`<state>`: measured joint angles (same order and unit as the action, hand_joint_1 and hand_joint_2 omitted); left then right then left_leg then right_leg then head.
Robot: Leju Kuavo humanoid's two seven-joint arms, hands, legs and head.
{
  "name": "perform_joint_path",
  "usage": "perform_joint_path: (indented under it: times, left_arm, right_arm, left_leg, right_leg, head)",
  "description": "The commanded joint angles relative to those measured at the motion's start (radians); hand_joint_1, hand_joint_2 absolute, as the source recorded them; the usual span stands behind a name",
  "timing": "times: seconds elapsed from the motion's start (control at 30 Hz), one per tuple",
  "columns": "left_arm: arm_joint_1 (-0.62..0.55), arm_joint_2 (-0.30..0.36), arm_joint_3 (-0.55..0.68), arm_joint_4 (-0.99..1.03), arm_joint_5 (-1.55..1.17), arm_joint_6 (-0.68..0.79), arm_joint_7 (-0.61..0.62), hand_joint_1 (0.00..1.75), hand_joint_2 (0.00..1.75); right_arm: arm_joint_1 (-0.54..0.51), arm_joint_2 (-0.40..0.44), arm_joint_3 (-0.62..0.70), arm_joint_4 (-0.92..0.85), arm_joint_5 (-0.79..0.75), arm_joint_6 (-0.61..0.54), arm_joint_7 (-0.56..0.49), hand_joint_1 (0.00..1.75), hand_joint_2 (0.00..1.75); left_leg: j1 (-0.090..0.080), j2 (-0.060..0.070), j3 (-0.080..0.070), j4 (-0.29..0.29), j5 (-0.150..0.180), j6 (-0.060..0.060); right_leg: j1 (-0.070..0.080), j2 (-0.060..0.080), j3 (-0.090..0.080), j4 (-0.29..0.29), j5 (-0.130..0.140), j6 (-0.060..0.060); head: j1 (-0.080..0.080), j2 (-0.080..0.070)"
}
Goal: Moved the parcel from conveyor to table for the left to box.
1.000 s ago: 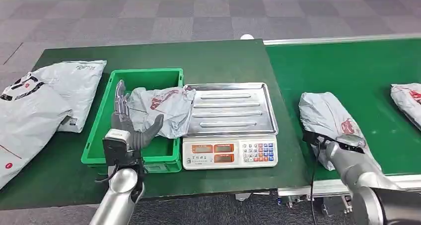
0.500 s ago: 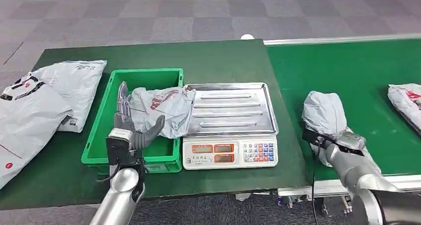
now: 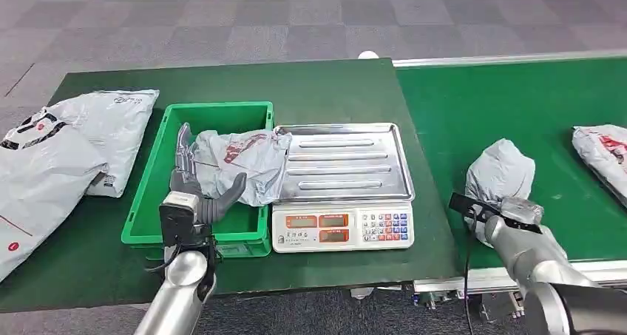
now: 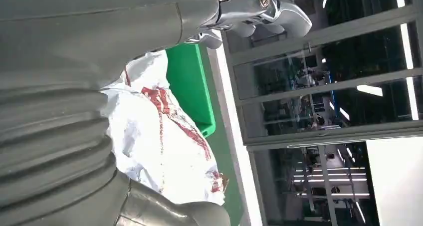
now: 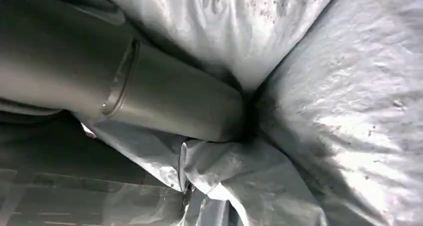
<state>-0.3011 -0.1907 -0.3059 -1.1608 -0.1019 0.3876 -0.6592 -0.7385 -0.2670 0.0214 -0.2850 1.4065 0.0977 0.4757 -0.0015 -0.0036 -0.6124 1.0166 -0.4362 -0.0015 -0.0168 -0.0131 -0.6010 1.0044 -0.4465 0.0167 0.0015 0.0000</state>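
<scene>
The right arm enters the head view at 5 o'clock and reaches onto the conveyor [image 3: 532, 91]. The right hand [image 3: 510, 215] sits against the near end of the parcel [image 3: 501, 174], which is bunched up into a raised mound. In the right wrist view the thick thumb [image 5: 174, 99] presses deep into a fold of the grey film, so the hand grasps the parcel. The parcel remains over the green belt, near its 6 o'clock edge, just right of the table [image 3: 325, 83].

The left arm rises from 6 o'clock. The left hand [image 3: 194, 191] stands upright over the near wall of the green box [image 3: 140, 202], fingers extended and spread, thumb out toward 3 o'clock, holding nothing.

Count of grey mailers in the head view: five. One is in the right hand; a second mailer [image 3: 602, 154] lies on the belt at 3 o'clock; one bagged mailer [image 3: 240, 161] rests in the box, draped over its right wall and touching the scale tray [image 3: 344, 161]; two large mailers [image 3: 66, 143] overlap on the table at 9 o'clock. One box and one scale [image 3: 341, 228] are present.
</scene>
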Motion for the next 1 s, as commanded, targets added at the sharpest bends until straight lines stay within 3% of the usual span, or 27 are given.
perform_joint_path:
  times: [0.03,0.53,0.57,0.6,0.63,0.67,0.7,0.73,0.77,0.8,0.83,0.87,0.97,1.0]
  left_arm:
    - [-0.038,0.032,-0.032,0.050,0.004,0.000,0.001,0.00,1.75]
    - [-0.038,0.032,-0.032,0.050,0.004,0.000,0.001,0.00,1.75]
    - [-0.016,0.022,-0.010,0.024,-0.001,0.043,-0.017,0.00,1.75]
    - [0.022,0.028,-0.007,-0.029,-0.009,0.043,-0.014,0.00,1.75]
    - [0.050,0.036,-0.007,-0.076,-0.024,0.043,0.000,0.00,1.75]
    - [0.062,0.040,-0.004,-0.098,-0.030,0.043,0.006,0.00,1.75]
    - [0.067,0.042,-0.001,-0.109,-0.034,0.041,0.012,0.00,1.75]
    - [0.066,0.041,0.000,-0.109,-0.034,0.040,0.012,0.00,1.75]
    - [0.064,0.040,0.002,-0.105,-0.034,0.038,0.012,0.00,1.75]
    - [0.066,0.041,0.004,-0.107,-0.041,0.041,0.011,0.00,1.75]
    - [0.074,0.044,0.008,-0.115,-0.044,0.046,0.010,0.00,1.75]
    - [0.081,0.048,0.011,-0.124,-0.044,0.045,0.009,0.00,1.75]
    - [0.100,0.054,0.022,-0.148,-0.046,0.050,0.008,0.00,1.75]
    - [0.103,0.055,0.027,-0.153,-0.050,0.054,0.009,0.00,1.75]
  right_arm:
    - [-0.001,0.011,0.009,0.039,-0.003,0.008,-0.003,1.75,0.00]
    - [-0.001,0.011,0.009,0.039,-0.003,0.008,-0.003,1.75,0.00]
    - [0.125,0.137,-0.117,-0.087,-0.129,-0.117,-0.128,1.75,0.00]
    - [0.282,0.229,-0.357,-0.464,-0.506,-0.494,-0.505,1.75,0.00]
    - [0.336,0.221,-0.221,-0.966,-0.550,-0.796,-1.007,1.75,0.00]
    - [0.371,0.165,-0.114,-1.343,-0.493,-0.784,-0.825,1.75,0.00]
    - [0.382,0.122,-0.051,-1.450,-0.459,-0.790,-0.721,1.75,0.00]
    - [0.382,0.117,-0.046,-1.440,-0.460,-0.796,-0.714,1.75,0.00]
    - [0.379,0.145,-0.083,-1.420,-0.483,-0.796,-0.784,1.75,0.00]
    - [0.372,0.206,-0.151,-1.390,-0.527,-0.796,-0.929,1.75,0.00]
    - [0.367,0.255,-0.190,-1.373,-0.561,-0.796,-1.031,1.75,0.00]
    - [0.357,0.296,-0.219,-1.360,-0.570,-0.796,-1.100,1.75,0.00]
    - [0.345,0.340,-0.222,-1.372,-0.562,-0.796,-1.137,1.75,0.00]
    - [0.341,0.340,-0.214,-1.371,-0.560,-0.796,-1.137,1.75,0.00]
  left_leg:
    - [0.001,0.000,0.003,-0.002,0.000,-0.001]
    - [0.001,0.000,0.002,-0.001,0.000,-0.001]
    - [0.001,0.000,0.004,-0.003,0.000,-0.001]
    - [0.001,0.000,0.002,-0.001,0.000,-0.001]
    - [0.003,0.003,0.005,-0.003,-0.001,-0.001]
    - [0.002,0.008,0.004,-0.003,-0.001,-0.002]
    - [0.001,0.011,0.002,-0.003,-0.002,-0.002]
    - [-0.001,0.000,-0.006,-0.001,0.001,0.000]
    - [0.003,0.012,-0.002,0.001,-0.003,-0.002]
    - [0.000,0.004,-0.003,0.001,-0.004,-0.004]
    - [-0.003,0.007,-0.001,-0.001,-0.003,-0.005]
    - [-0.006,-0.004,-0.007,-0.002,0.003,0.000]
    - [-0.001,-0.007,-0.005,-0.002,0.001,-0.004]
    - [0.001,-0.003,0.000,-0.003,-0.001,-0.006]
  right_leg:
    - [0.001,0.001,0.003,-0.002,0.000,-0.001]
    - [0.001,0.000,0.003,-0.002,0.000,-0.001]
    - [0.001,0.001,0.004,-0.003,0.001,-0.001]
    - [0.001,0.000,0.003,-0.002,0.000,-0.001]
    - [0.003,0.003,0.006,-0.005,0.001,-0.002]
    - [0.002,0.008,0.002,-0.004,0.002,-0.002]
    - [0.001,0.012,0.000,-0.002,0.002,-0.002]
    - [-0.001,0.000,-0.002,0.004,0.000,0.000]
    - [0.004,0.013,-0.003,0.004,0.001,-0.002]
    - [0.001,0.005,-0.003,0.005,-0.001,-0.004]
    - [-0.003,0.008,-0.007,0.004,-0.001,-0.004]
    - [-0.006,-0.004,-0.011,0.005,-0.002,-0.003]
    - [0.002,-0.007,-0.004,0.004,-0.005,-0.004]
    - [0.003,-0.002,-0.001,0.003,-0.006,-0.005]
  head:
    - [0.000,0.000]
    - [0.000,0.000]
    - [0.000,0.000]
    - [0.000,0.000]
    - [0.000,0.000]
    - [0.000,0.000]
    - [0.000,0.000]
    - [0.003,0.000]
    - [0.006,0.000]
    - [0.004,0.000]
    - [0.001,0.000]
    - [0.002,0.000]
    - [0.003,0.000]
    - [0.002,0.000]
